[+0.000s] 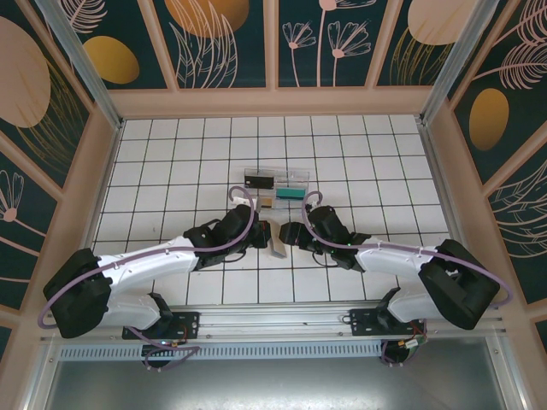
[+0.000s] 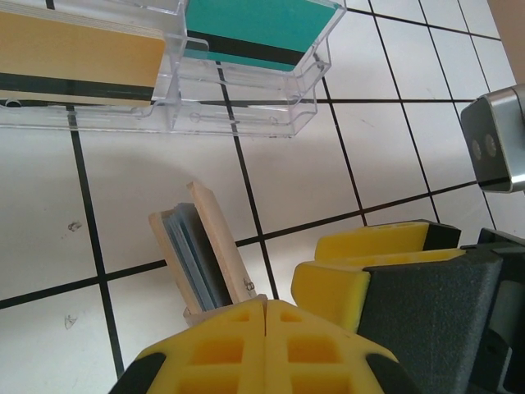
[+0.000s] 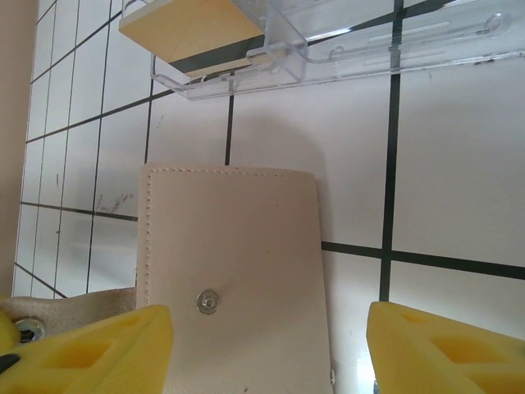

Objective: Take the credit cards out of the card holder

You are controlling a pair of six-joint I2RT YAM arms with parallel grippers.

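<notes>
The left end effector (image 2: 264, 328) is clenched: its yellow pads meet along a closed seam and pinch the near edge of the card holder (image 2: 201, 254). The holder stands on edge just ahead of the pads, tan outside with blue-grey layers inside; whether these are lining or card cannot be told. The right end effector (image 3: 271, 349) is released, its fingers (image 3: 90, 353) spread wide either side of the holder's tan outer face, with a gap beside the right-hand finger.

The left wrist view gives the holder's inner edge. The right wrist view gives instead the flat stitched face and its snap stud (image 3: 208, 302). From above, both end effectors converge on the holder.

Beyond both end effectors lies a clear tray (image 2: 246, 123) holding credit cards: a teal card (image 2: 254, 25) and a tan card (image 2: 74, 53), each with a dark stripe. The top view adds a dark card (image 1: 257, 180) in the far compartment.

The tabletop (image 1: 171, 171) is white tile with dark grout, lightly scuffed. The enclosure walls (image 1: 222, 43) are dark teal floral panels in pale wood framing, and a metal rail (image 1: 273, 320) runs along the near edge
</notes>
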